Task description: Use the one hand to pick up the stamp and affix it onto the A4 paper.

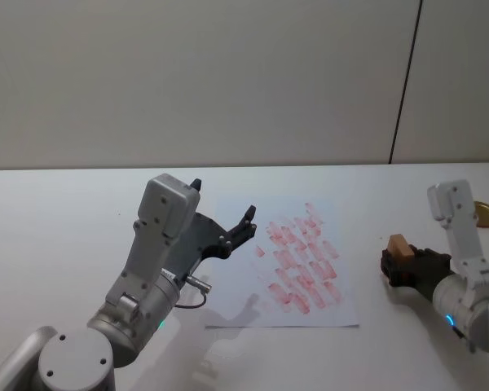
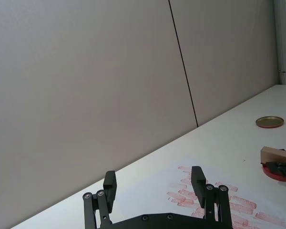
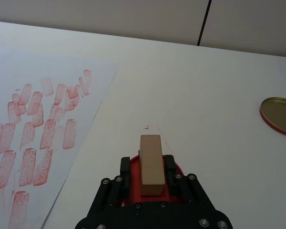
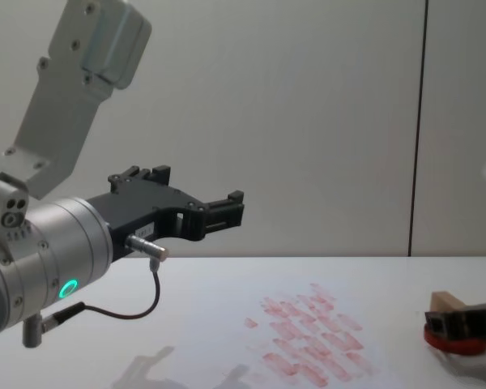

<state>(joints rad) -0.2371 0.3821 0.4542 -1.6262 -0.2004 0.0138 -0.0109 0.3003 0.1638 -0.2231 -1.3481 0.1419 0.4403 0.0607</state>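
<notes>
The stamp (image 3: pixel 150 164), a small tan wooden block, sits between the fingers of my right gripper (image 3: pixel 148 168), which is opening. The block is directly over the round red ink pad (image 4: pixel 449 340), to the right of the A4 paper (image 1: pixel 334 220). I cannot tell whether its underside touches the pad. Rows of red stamp marks cover the paper's right half. My left gripper (image 1: pixel 224 202) hangs open and empty above the sheet's left edge, well off the table. The left wrist view also shows the stamp (image 2: pixel 275 154) far off above the pad (image 2: pixel 279 172).
A gold round lid (image 1: pixel 482 213) lies on the white table behind my right arm, near the right edge. A grey wall closes the back. The left arm's black cable (image 4: pixel 138 312) loops under its wrist.
</notes>
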